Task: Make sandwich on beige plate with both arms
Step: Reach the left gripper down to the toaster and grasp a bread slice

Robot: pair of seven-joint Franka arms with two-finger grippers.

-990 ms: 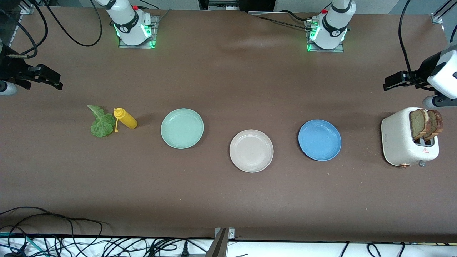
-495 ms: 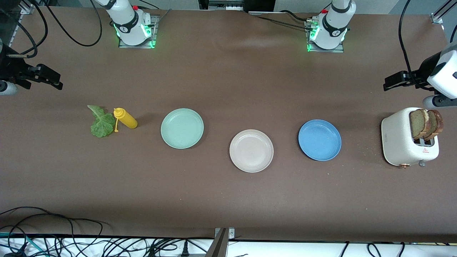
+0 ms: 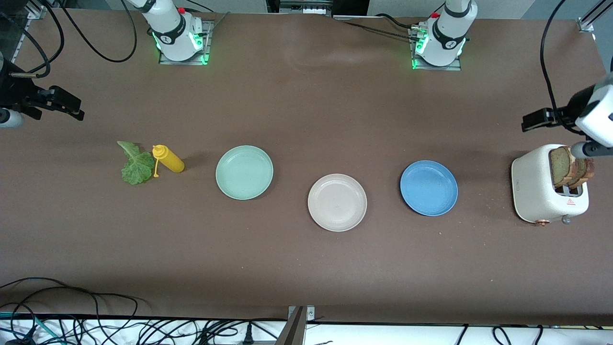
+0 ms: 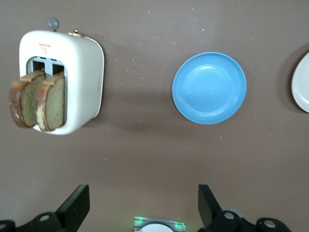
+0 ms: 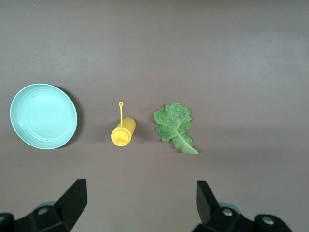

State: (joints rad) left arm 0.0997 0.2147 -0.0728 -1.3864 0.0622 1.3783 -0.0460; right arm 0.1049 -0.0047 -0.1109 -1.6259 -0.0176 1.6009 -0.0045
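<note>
The beige plate (image 3: 337, 202) lies bare mid-table; its edge shows in the left wrist view (image 4: 302, 83). Two bread slices (image 3: 567, 168) stand in a white toaster (image 3: 536, 184) at the left arm's end and also show in the left wrist view (image 4: 36, 99). A green lettuce leaf (image 3: 136, 164) lies at the right arm's end and shows in the right wrist view (image 5: 175, 123). My left gripper (image 3: 527, 121) is open and empty over the table beside the toaster (image 4: 142, 193). My right gripper (image 3: 72, 106) is open and empty, over the table beside the lettuce (image 5: 140, 191).
A yellow squeeze bottle (image 3: 168, 159) lies next to the lettuce. A mint-green plate (image 3: 244, 172) and a blue plate (image 3: 428, 188) flank the beige plate. Cables hang along the table edge nearest the front camera.
My left gripper has shifted toward the toaster, and its wrist now overlaps the bread slices in the front view. The right arm has not moved.
</note>
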